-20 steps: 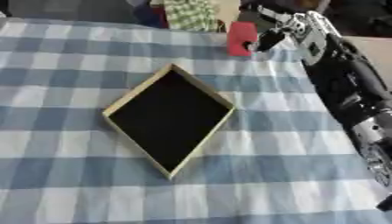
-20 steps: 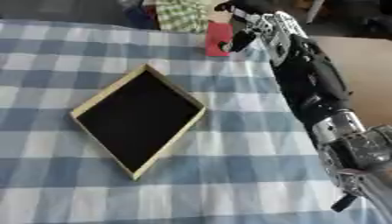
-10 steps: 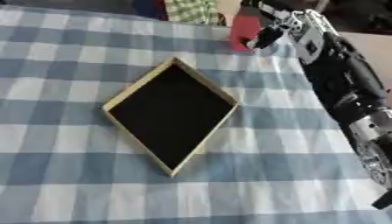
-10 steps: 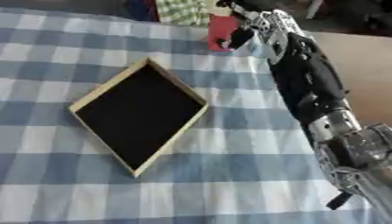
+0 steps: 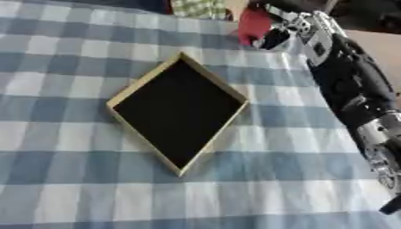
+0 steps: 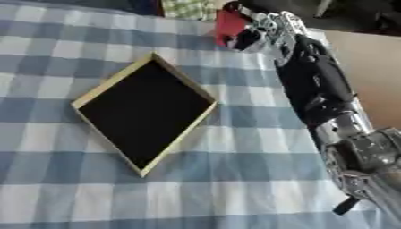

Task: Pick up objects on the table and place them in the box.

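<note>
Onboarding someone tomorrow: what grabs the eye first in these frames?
The box, dark inside and with nothing in it, sits cornerwise mid-table on the blue checked cloth. Next, the long black right arm along the right side, its right hand curled on a red object at the far edge.

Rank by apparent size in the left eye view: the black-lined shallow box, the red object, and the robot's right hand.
1. Black-lined shallow box with tan rim, clearly largest.
2. Right hand, overlapping the red object but plainly bigger.
3. Red object, smallest.
</note>
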`<state>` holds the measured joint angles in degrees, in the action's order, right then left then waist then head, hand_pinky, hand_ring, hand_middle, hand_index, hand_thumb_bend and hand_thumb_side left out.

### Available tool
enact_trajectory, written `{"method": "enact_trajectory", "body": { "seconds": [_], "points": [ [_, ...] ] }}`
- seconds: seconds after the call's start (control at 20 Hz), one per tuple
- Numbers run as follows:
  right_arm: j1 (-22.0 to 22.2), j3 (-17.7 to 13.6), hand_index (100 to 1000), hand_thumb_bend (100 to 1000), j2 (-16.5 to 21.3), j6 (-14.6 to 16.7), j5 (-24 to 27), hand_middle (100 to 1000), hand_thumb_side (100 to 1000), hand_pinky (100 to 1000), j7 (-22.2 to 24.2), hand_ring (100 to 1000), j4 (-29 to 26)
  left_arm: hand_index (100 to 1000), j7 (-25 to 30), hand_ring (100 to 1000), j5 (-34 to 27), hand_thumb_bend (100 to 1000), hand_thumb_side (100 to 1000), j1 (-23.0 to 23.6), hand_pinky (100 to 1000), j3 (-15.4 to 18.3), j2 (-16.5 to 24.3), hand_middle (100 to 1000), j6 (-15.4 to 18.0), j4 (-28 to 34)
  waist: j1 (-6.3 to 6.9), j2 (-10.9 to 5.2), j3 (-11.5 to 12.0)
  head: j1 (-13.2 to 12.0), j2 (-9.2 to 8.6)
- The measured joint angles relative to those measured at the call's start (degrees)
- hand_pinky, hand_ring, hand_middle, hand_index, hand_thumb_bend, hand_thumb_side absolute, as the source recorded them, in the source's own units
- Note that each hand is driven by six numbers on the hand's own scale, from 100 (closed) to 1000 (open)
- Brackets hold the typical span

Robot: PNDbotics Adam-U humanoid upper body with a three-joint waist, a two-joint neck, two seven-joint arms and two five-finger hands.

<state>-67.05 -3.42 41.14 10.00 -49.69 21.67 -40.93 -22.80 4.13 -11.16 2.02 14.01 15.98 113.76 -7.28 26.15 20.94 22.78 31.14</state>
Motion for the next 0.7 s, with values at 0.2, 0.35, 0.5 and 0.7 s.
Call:
{"method": "enact_trajectory", "body": {
  "seconds": [0.2, 0.35, 0.5, 0.7],
  "points": [
    [-0.06, -0.52, 892, 178, 0.15, -0.24, 0.31, 721, 100, 828, 0.24, 811, 0.20, 606, 0.00, 720, 0.13, 100, 767, -0.02, 681, 0.00, -0.01, 592, 0.00, 0.00, -0.19, 0.05, 0.28, 0.01, -0.03],
    [-0.06, -0.62, 840, 107, 0.15, -0.19, 0.94, 589, 100, 744, 0.18, 694, 0.24, 606, 0.00, 721, 0.27, 100, 767, -0.02, 681, 0.00, -0.01, 592, 0.00, 0.00, -0.20, 0.09, 0.29, 0.04, -0.04],
    [-0.04, -0.64, 787, 100, 0.15, -0.23, 1.57, 512, 100, 655, -0.64, 603, 0.21, 606, 0.00, 721, 0.33, 100, 767, -0.02, 682, 0.00, -0.02, 593, 0.00, 0.00, -0.20, 0.14, 0.28, 0.09, -0.04],
    [0.09, -0.63, 703, 100, 0.10, -0.64, 2.46, 412, 100, 444, -3.58, 480, 0.01, 606, 0.06, 722, 0.39, 100, 770, -0.03, 682, 0.00, -0.02, 593, -0.06, 0.00, -0.20, 0.34, 0.28, 0.20, -0.04]
  ]
}}
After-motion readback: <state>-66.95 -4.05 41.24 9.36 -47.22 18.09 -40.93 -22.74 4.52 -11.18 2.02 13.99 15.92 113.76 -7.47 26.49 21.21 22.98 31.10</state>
